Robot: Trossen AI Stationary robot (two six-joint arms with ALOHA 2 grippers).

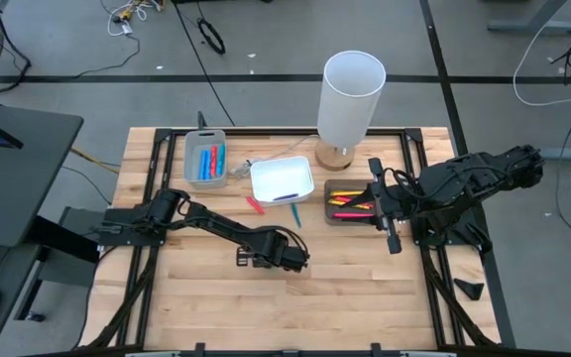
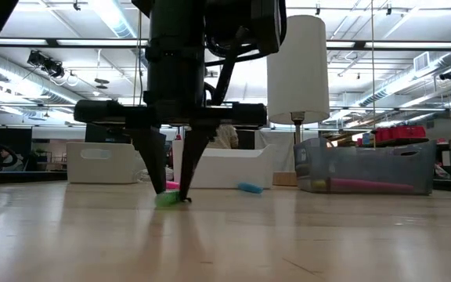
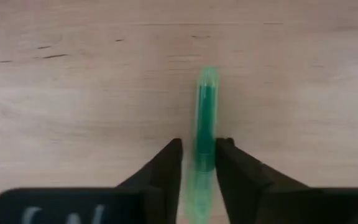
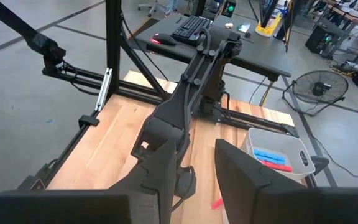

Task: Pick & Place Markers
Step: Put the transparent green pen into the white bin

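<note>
Grasping is the step in hand: the left end effector stands point-down on the bench near its middle, its two fingers straddling a green marker that lies flat on the wood. In the left wrist view the fingers sit close on either side of the marker with only thin gaps, so they look nearly closed but not yet clamped; whether they touch it I cannot tell.

The right end effector hangs over the right part of the bench beside the dark tray, which holds red and yellow markers; its fingers stand apart and hold nothing. A grey tray at far left holds blue and red markers, and a white tray sits between the two.

Next, I judge, the fingers should close fully on the green marker, then lift straight up and carry it to a tray.
</note>
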